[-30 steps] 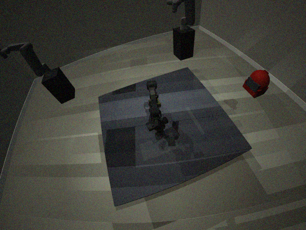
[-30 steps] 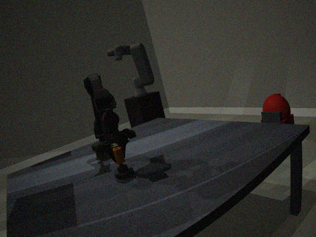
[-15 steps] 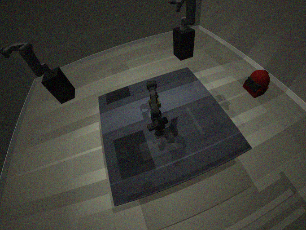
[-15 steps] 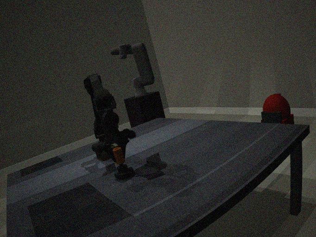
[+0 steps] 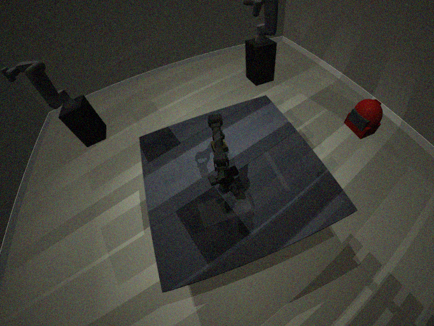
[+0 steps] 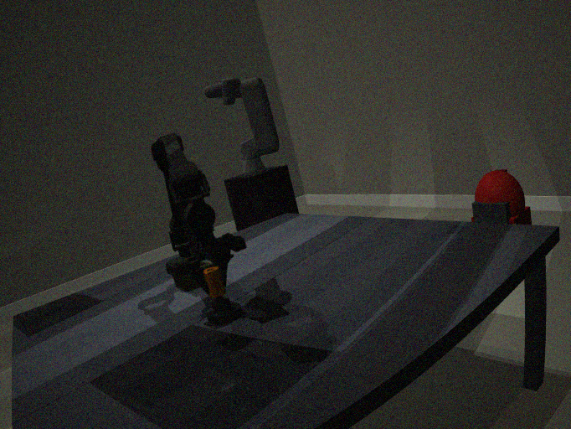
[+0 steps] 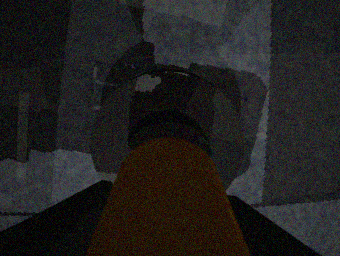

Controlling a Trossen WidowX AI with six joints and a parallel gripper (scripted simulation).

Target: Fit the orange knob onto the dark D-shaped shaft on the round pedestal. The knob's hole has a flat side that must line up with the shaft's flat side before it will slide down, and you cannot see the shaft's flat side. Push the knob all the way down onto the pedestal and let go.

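Observation:
The orange knob [image 6: 213, 282] [image 7: 168, 200] is held between the fingers of my gripper [image 6: 215, 286] [image 7: 168, 200], which is shut on it. The dark round pedestal [image 6: 224, 315] stands on the table directly below the knob in the exterior view. The knob's lower end is above the pedestal's base, with a dark part between them. In the wrist view the knob's far end meets a dark rounded shape. The shaft's flat side and the knob's hole are hidden. I cannot tell how far the knob sits over the shaft. In the top view the arm hides the knob.
The dark blue table [image 5: 182, 245] [image 6: 396, 258] carries the arm and shadows. Beyond it stand two other arms on black blocks [image 5: 259, 63] [image 5: 84, 122], one also in the exterior view [image 6: 263, 198], and a red helmet-like object [image 5: 366, 114] [image 6: 499, 191].

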